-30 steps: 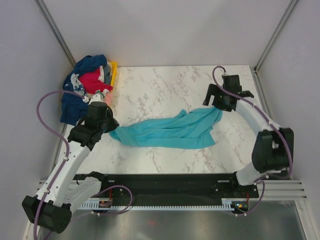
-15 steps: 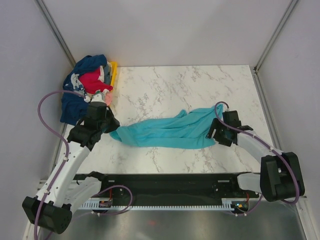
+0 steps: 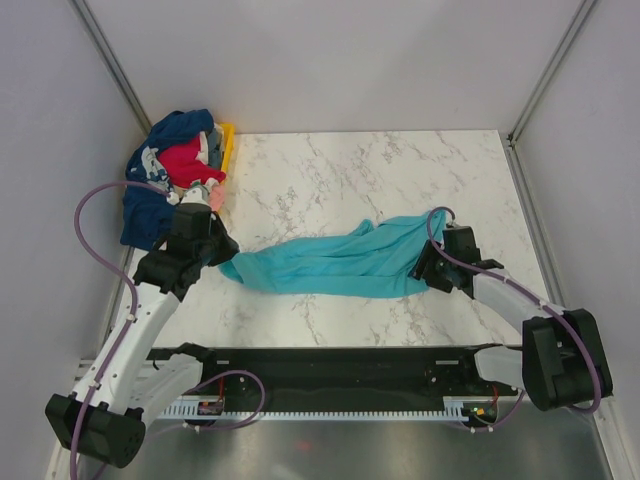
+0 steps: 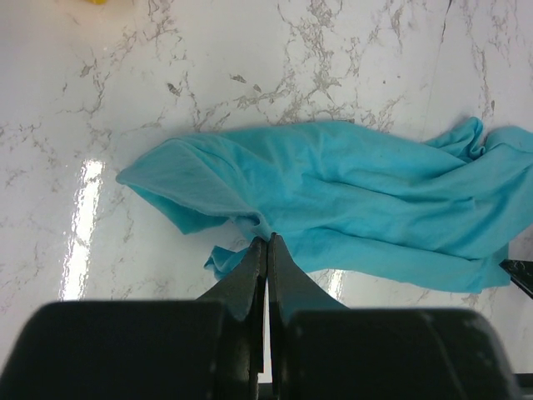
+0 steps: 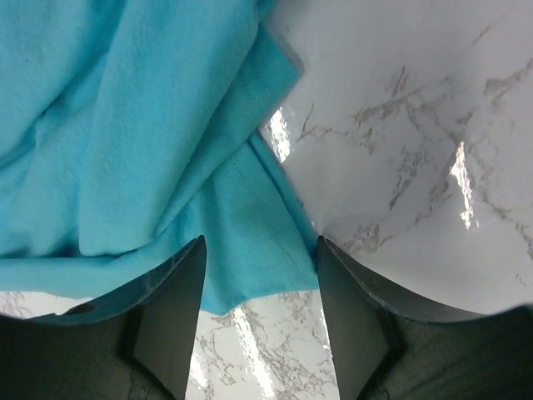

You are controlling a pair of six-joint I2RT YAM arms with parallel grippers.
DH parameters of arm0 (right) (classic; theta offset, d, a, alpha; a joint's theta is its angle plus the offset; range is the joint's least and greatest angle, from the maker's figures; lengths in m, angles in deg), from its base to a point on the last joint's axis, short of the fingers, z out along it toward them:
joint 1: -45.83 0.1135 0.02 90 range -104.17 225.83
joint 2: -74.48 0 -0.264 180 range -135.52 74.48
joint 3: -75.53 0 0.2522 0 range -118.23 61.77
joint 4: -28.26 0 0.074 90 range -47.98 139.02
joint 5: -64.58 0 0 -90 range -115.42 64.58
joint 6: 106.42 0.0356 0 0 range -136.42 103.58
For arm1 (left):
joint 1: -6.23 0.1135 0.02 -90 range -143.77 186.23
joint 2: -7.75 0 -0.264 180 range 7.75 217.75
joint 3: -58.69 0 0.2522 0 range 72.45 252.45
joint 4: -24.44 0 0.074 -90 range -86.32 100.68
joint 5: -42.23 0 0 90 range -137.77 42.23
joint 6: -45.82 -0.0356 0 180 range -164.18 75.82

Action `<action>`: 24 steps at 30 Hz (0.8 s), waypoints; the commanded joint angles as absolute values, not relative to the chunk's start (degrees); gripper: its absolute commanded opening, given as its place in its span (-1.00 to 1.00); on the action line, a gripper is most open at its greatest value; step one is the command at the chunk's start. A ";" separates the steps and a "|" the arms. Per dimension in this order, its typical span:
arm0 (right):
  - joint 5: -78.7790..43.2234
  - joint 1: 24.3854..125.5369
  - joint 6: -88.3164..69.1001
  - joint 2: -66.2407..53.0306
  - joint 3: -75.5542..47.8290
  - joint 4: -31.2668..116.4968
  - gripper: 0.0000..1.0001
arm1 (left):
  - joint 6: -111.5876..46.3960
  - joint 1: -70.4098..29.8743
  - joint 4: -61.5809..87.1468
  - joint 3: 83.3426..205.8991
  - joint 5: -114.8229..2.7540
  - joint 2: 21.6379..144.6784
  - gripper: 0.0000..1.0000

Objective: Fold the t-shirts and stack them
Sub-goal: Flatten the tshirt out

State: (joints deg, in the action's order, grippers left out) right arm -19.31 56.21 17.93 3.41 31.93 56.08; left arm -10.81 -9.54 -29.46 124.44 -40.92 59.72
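Left fingers (image 4: 247, 279) pressed flat together, nipping a soft fold at the left end of the teal t-shirt (image 4: 358, 200). Right fingers (image 5: 171, 308) stand apart, with a stitched hem corner lying between them, unclamped. The cloth is matte and rumpled, stretched long between both pairs across the glossy, grey-veined marble tabletop (image 5: 391, 108). Only the overhead view shows, beyond the left fingers, a heap of navy, red and grey shirts (image 3: 180, 165) over a yellow tray (image 3: 228, 140).

A white marble-patterned table (image 3: 330, 170) is seen, its glossy top marked by reflected light. A yellow tray (image 3: 229, 142) is set at its far left corner, only one edge being shown. Plain grey walls (image 3: 330, 60) are joined by metal posts (image 3: 108, 55). A black strip (image 3: 330, 365) is laid along the near edge.
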 commanded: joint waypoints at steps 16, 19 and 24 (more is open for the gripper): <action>-24.72 61.74 24.27 1.97 36.81 59.86 -0.20 | -12.53 -9.15 -27.55 125.01 -43.29 59.61 -0.96; -24.71 61.92 24.36 2.23 37.16 59.69 -0.52 | -12.62 -9.06 -27.55 124.92 -43.29 59.52 -0.96; -24.63 62.01 24.45 3.98 36.99 60.04 -1.00 | -12.53 -8.54 -27.47 125.10 -43.55 59.70 -0.96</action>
